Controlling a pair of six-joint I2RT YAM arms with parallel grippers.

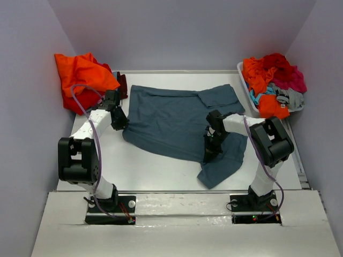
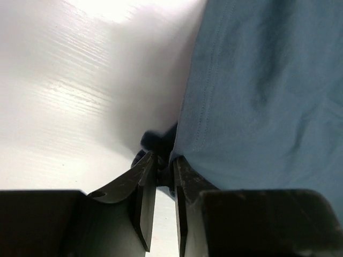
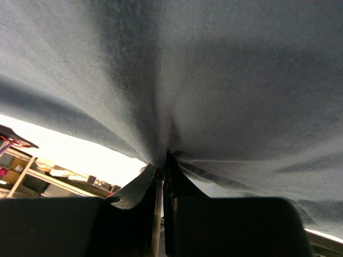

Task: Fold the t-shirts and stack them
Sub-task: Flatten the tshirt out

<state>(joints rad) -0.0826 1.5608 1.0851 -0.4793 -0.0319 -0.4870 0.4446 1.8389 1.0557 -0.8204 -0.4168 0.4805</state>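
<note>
A dark slate-blue t-shirt [image 1: 171,120] lies spread across the middle of the table, its near right part bunched. My left gripper [image 1: 119,124] is part open at the shirt's left edge; in the left wrist view [image 2: 164,160] the fingers pinch a dark fold of the hem [image 2: 158,142] down at the table surface. My right gripper [image 1: 210,154] is shut on the shirt's near right part and holds it close to the table; in the right wrist view [image 3: 166,160] the cloth [image 3: 214,80] drapes over the jaws and fills the frame.
A bright orange shirt pile [image 1: 80,77] lies at the far left corner. A white basket [image 1: 247,85] at the far right holds orange, red, magenta, teal and grey shirts [image 1: 273,80]. Purple-grey walls enclose the table.
</note>
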